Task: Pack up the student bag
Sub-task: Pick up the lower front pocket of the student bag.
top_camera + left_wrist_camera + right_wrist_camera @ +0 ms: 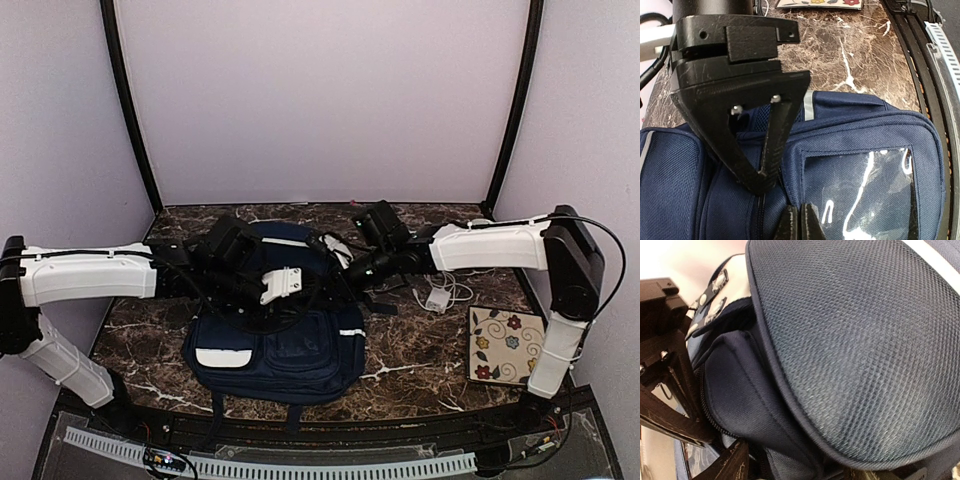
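Left fingers (740, 150) pressed together over navy student bag (865, 135).

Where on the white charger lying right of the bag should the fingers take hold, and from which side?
Grip the white charger by its small boxy block, not by its cable, which loops loosely behind it and to the right. Coming straight down from above is probably best: the block lies low on the marble table, with bare surface on its near side.

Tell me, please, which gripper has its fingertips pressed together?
The left gripper: its tips meet over the bag; on the right gripper they stand apart.
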Robot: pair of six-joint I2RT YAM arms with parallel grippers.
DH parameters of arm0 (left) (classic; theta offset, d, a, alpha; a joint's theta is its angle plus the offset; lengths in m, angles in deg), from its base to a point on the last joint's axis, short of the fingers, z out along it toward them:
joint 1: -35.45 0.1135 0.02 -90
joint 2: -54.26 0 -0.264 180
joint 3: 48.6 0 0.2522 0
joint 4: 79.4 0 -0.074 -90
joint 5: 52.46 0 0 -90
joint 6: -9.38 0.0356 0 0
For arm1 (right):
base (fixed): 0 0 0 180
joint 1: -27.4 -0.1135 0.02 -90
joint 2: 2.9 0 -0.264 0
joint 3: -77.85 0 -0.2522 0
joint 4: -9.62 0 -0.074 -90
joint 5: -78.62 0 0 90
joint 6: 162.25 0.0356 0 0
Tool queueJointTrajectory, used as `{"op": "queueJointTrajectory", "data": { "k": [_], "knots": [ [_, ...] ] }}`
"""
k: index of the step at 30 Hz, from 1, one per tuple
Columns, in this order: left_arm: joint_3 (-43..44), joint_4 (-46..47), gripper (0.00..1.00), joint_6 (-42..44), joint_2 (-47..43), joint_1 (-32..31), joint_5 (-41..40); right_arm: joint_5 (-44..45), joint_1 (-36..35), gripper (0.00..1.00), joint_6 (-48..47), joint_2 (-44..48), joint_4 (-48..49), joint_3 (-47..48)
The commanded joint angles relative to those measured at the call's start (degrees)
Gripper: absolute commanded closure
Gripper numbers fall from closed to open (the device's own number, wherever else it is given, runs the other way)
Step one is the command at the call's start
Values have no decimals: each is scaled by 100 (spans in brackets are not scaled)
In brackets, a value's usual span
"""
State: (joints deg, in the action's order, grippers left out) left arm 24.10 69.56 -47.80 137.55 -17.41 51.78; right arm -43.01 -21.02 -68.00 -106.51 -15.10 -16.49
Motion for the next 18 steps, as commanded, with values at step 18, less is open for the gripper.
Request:
{"op": "queueJointTrajectory", "data": {
  "k": [18],
  "knots": [
    [-350, -67, 100, -21, -1407, 48, 1292, 2342, -81, 38, 498, -1206, -632, 375]
  ]
}}
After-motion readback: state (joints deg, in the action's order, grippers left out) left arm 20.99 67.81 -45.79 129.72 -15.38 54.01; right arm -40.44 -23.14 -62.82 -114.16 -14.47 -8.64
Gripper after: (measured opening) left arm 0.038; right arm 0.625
